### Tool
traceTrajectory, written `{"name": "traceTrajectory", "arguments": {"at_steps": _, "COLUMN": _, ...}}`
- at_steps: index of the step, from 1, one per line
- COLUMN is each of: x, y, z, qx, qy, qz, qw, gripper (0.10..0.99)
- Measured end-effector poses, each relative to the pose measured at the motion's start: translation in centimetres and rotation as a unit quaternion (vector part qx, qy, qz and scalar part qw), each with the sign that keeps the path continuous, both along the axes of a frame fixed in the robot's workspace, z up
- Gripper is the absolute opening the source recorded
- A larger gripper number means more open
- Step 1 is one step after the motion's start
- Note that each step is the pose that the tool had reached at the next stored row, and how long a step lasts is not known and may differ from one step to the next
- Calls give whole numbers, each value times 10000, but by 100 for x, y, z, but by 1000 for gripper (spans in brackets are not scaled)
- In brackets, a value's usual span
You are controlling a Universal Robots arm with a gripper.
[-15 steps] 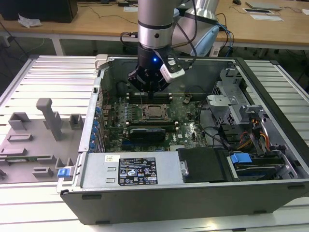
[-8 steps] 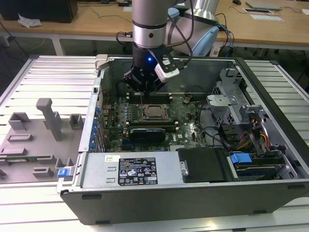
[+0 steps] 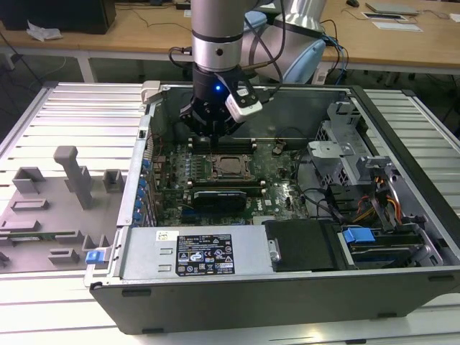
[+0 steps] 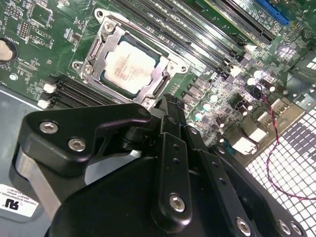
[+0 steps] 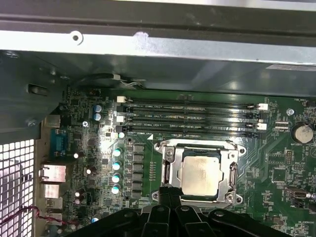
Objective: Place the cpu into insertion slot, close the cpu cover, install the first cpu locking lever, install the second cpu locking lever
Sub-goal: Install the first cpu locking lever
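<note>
While hand [image 5: 169,193] hangs low (pressed together), cpu [image 5: 200,175] sits beneath cpu cover [image 5: 233,173], memory slots [image 5: 190,116] just beside

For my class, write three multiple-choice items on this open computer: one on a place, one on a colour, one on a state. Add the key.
1. Where is the cpu? A on the grey tray; B on the motherboard, framed by the cpu cover; C on the desk behind.
2. The motherboard is: A green; B red; C white.
3. The cpu cover is: A raised upright; B taken off; C lying flat.
Key: B, both wrist views show it seated there; A, the board is green; C, the frame lies flat round the chip.
</note>
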State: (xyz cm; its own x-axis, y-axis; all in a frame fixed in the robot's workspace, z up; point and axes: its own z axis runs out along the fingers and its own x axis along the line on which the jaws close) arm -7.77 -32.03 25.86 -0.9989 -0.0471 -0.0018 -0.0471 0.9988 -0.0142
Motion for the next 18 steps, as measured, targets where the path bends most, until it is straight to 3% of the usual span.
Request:
{"name": "traceTrajectory", "arguments": {"at_steps": 9, "x": -10, "y": 0, "z": -2, "qx": 0, "qy": -7, "qz": -2, "qw": 10000, "gripper": 106}}
{"name": "traceTrajectory", "arguments": {"at_steps": 12, "x": -56, "y": 0, "z": -7, "qx": 41, "qy": -61, "qz": -1, "qw": 10000, "gripper": 106}}
{"name": "traceTrajectory", "arguments": {"at_steps": 15, "x": -137, "y": 0, "z": -12, "qx": 137, "qy": -130, "qz": -1, "qw": 9998, "gripper": 106}}
{"name": "traceTrajectory", "arguments": {"at_steps": 18, "x": -185, "y": 0, "z": -13, "qx": 232, "qy": -167, "qz": -2, "qw": 9996, "gripper": 106}}
